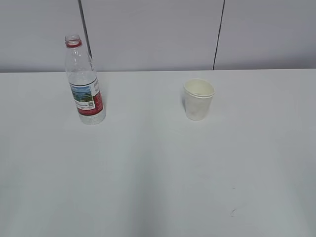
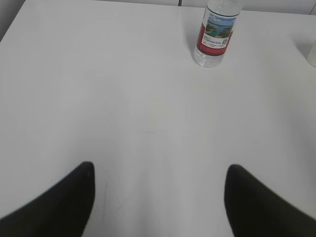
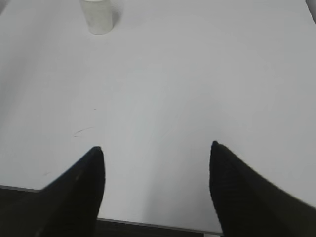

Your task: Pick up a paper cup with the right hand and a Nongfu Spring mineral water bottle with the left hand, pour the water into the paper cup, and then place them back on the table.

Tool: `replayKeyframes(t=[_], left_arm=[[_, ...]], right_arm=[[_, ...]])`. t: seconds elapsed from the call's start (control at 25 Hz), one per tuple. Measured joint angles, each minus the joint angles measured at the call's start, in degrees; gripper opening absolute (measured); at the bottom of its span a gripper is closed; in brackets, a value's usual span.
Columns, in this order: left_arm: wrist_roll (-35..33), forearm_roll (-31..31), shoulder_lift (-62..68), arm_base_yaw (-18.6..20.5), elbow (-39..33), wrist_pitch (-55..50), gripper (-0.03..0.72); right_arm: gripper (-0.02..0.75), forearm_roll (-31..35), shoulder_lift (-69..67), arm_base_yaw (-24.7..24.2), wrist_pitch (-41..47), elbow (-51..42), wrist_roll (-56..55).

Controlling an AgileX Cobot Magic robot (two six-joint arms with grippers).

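Observation:
The Nongfu Spring bottle [image 1: 84, 81] stands upright and uncapped on the white table [image 1: 158, 173] at the back left, with water in its lower part. It also shows in the left wrist view [image 2: 215, 34], far ahead of my open, empty left gripper [image 2: 160, 170]. The off-white paper cup [image 1: 198, 99] stands upright at the back right of centre. It also shows in the right wrist view [image 3: 98, 16], far ahead and left of my open, empty right gripper [image 3: 157, 150]. Neither gripper shows in the exterior view.
A grey panelled wall [image 1: 158, 34] rises behind the table's back edge. A small dark scuff mark [image 1: 232, 212] lies near the front right; it also shows in the right wrist view [image 3: 83, 130]. The table's near edge [image 3: 148, 223] lies under my right gripper.

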State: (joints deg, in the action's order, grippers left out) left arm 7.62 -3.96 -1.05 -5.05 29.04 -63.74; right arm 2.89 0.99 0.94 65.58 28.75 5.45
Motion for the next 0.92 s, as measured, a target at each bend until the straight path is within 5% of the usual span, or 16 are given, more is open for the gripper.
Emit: replayKeyframes(t=[0.92], left_arm=[[0.0,0.0,0.0,0.0,0.0,0.0,0.501]], right_arm=[[0.498,0.0,0.0,0.0,0.0,0.0,0.0]])
